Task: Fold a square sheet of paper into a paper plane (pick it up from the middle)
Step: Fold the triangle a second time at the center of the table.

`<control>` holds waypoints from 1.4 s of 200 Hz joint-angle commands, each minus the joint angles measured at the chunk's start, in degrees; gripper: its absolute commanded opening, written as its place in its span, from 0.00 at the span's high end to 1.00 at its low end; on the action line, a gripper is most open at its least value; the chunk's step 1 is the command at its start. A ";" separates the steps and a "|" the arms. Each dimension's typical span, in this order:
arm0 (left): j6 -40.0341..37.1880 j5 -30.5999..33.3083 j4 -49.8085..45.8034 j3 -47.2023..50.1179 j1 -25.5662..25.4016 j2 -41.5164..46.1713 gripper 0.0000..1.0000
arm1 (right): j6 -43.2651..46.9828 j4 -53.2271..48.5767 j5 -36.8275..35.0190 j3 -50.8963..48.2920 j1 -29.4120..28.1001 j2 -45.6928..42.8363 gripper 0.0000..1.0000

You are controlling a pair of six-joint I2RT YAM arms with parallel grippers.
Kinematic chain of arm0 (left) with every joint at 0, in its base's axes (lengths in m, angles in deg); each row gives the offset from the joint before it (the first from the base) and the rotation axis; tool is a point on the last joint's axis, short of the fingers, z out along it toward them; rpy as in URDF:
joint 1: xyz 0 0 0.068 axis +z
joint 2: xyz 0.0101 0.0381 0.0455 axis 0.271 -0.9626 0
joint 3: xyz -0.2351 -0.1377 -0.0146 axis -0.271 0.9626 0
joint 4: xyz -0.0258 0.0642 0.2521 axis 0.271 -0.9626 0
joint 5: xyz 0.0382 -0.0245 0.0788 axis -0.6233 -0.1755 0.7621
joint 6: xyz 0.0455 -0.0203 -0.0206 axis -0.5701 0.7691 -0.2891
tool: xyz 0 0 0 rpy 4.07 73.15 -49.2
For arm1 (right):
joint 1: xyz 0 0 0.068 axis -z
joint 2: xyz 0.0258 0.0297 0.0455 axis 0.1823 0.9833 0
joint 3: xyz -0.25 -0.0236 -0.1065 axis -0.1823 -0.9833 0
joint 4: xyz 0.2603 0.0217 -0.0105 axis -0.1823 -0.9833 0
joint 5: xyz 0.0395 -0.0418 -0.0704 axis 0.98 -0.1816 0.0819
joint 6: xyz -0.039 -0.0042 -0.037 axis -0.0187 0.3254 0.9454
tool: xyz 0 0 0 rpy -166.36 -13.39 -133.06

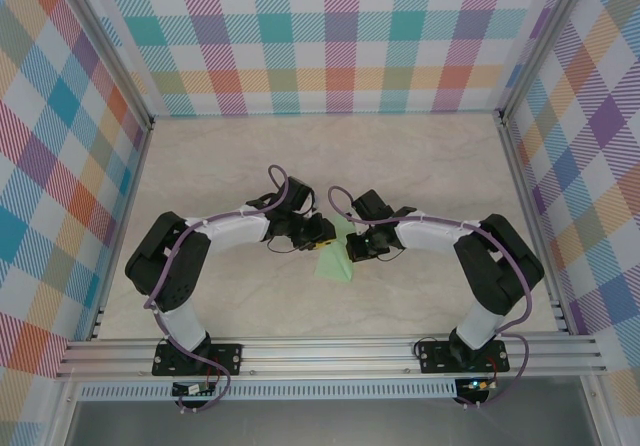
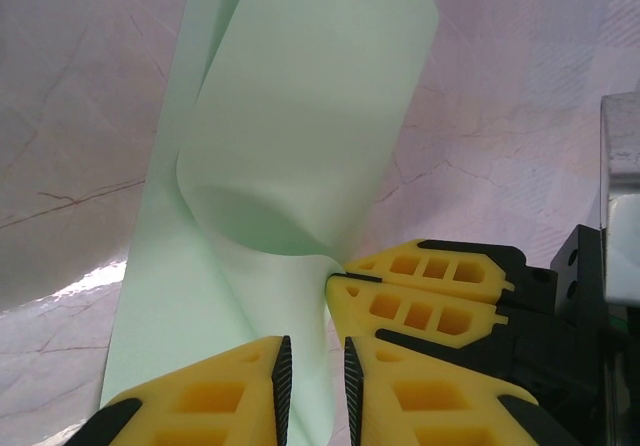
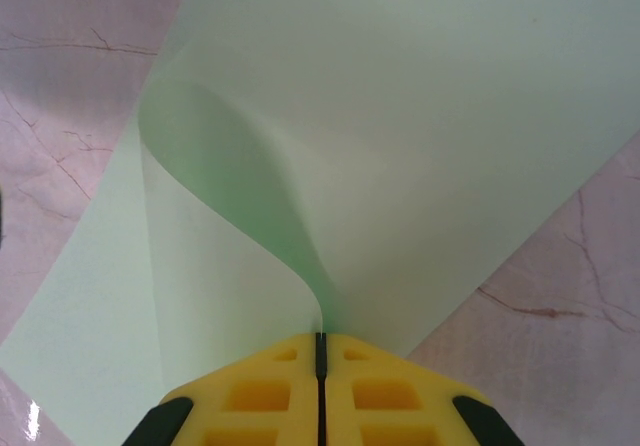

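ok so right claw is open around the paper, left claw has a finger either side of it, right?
No. The right claw is shut on the paper, pinching a raised fold; the right wrist view shows its jaws closed tight together. The left claw is part open above the paper, with nothing between its fingers.

On my feed I see walls (image 1: 340, 36) of multicoloured plaid on three sides, a pale marbled tabletop (image 1: 420, 156) under even light, and a silver aluminium rail (image 1: 330, 351) along the near edge
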 commanded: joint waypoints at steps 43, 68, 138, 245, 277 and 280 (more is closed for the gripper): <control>1.83 -2.16 2.37 1.21 -1.26 -1.19 0.77 | 0.05 0.13 0.13 0.31 0.40 1.03 0.92; 2.92 -2.89 3.62 1.40 -1.40 -1.86 0.78 | -0.18 0.38 0.07 -0.05 0.35 0.68 0.93; 6.75 -5.28 9.19 2.67 -1.47 -3.48 0.79 | -0.12 0.54 -0.31 -0.22 0.40 0.74 0.93; 8.04 -6.43 14.03 4.41 -2.31 -5.66 0.77 | 0.04 0.62 -0.26 -0.40 0.40 0.88 0.93; 6.89 -4.94 11.76 4.51 -2.37 -6.95 0.77 | -0.07 0.61 -0.22 -0.31 0.36 0.86 0.93; 6.75 -4.75 11.52 4.62 -2.40 -7.04 0.78 | -0.08 0.66 -0.22 -0.31 0.40 0.86 0.93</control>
